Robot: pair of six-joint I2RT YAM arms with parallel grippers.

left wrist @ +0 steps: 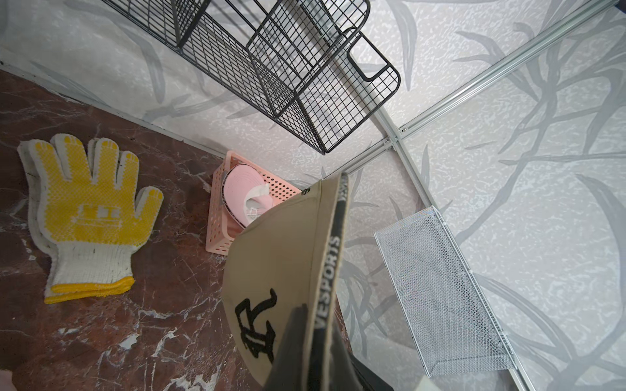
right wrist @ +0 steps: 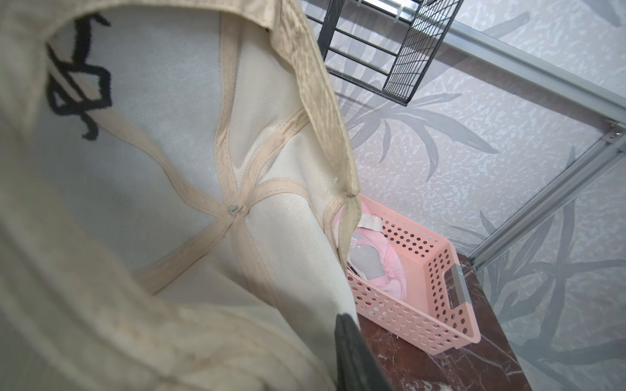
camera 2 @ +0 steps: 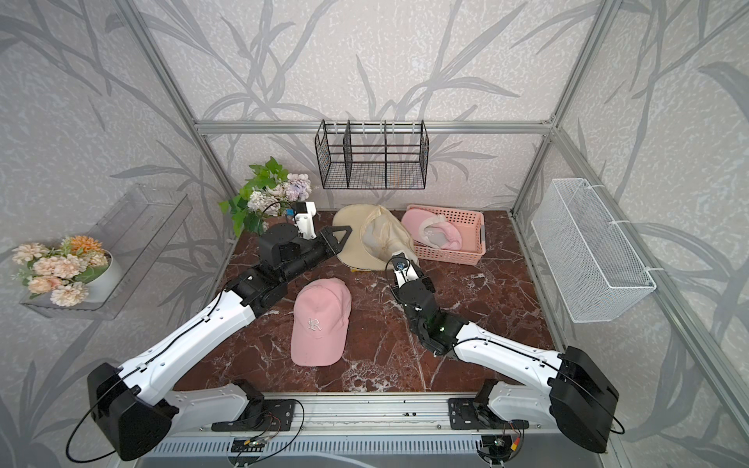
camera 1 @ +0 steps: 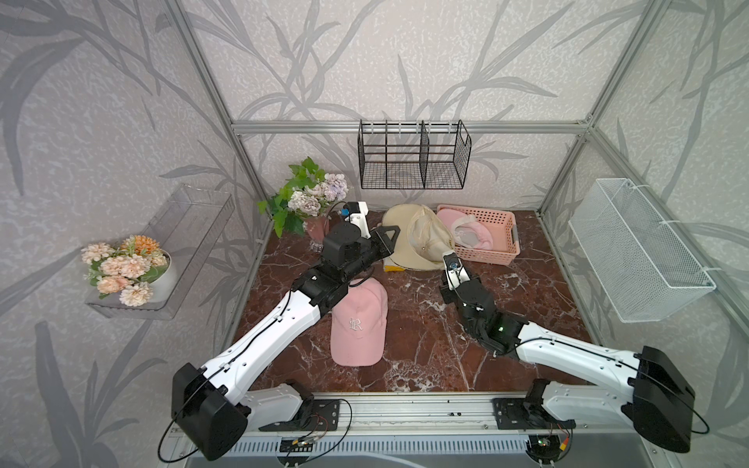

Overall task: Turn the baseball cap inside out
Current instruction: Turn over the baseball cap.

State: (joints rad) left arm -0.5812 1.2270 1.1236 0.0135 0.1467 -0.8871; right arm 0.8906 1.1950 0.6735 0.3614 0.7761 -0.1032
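While left gripper pinches tan cap edge near tabletop back edge to hold it open, right gripper sits at rim; grip unclear.

In both top views the beige cap is covering the tips of the right gripper and most of the glove; in a top view the left arm is overlapping the pink cap. One blurred finger is running off the right wrist view's edge.
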